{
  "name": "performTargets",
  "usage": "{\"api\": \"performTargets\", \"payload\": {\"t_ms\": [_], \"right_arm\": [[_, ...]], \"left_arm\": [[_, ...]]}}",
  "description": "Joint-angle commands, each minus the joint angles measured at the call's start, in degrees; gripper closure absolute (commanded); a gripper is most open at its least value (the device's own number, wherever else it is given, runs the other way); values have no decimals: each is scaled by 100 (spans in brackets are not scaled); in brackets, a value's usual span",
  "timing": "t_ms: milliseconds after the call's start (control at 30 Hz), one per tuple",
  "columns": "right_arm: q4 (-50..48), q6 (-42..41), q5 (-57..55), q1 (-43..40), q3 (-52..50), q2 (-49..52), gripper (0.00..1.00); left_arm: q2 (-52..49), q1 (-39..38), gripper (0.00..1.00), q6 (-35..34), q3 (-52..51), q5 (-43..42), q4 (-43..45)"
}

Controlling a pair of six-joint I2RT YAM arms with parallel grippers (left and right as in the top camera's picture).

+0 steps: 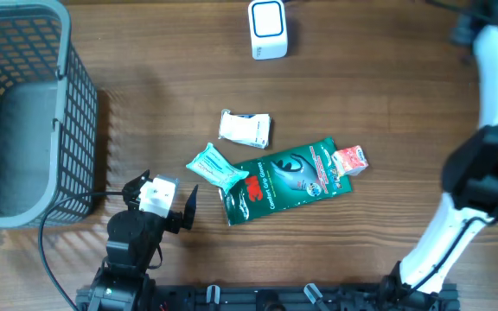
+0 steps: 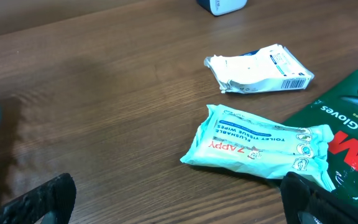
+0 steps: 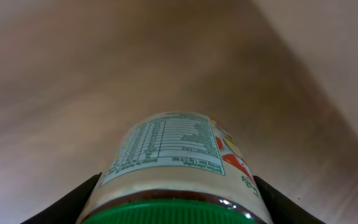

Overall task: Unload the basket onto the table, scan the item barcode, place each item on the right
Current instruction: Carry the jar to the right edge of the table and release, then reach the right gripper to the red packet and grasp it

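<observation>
Right gripper (image 3: 176,208) pinches a green-capped bottle (image 3: 173,155) between its fingers (nutrition label toward the wrist camera), out to the right of the green glove packet (image 1: 288,180). Left gripper (image 1: 164,199), jaws spread and empty, sits left of that packet, near the wipes pack (image 1: 216,168); the white scanner (image 1: 268,28) stands well beyond the packet.
</observation>
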State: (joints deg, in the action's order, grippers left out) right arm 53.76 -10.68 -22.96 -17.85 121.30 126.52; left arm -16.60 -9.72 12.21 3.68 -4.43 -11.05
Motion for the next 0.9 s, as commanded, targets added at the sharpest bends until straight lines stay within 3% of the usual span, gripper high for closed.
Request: {"api": "performTargets", "payload": {"t_ms": [0, 167, 233, 300, 400, 633, 867], "right_arm": [[382, -149, 1108, -944, 7, 481, 58], [911, -98, 1141, -1932, 7, 1145, 58], [1001, 0, 1178, -2199, 7, 1237, 42], [1010, 0, 1576, -2420, 35, 1165, 0], [988, -9, 2308, -2616, 109, 890, 0], [1469, -1134, 5799, -2559, 236, -658, 0], [2603, -883, 5469, -1897, 236, -1803, 0]], "left_arm": [[13, 24, 0, 90, -39, -68, 22], [13, 24, 0, 90, -39, -68, 24], [13, 24, 0, 90, -39, -68, 24], [13, 24, 0, 90, -39, -68, 22], [13, 24, 0, 90, -39, -68, 22], [13, 24, 0, 90, -39, -68, 22], [13, 24, 0, 90, -39, -68, 22]]}}
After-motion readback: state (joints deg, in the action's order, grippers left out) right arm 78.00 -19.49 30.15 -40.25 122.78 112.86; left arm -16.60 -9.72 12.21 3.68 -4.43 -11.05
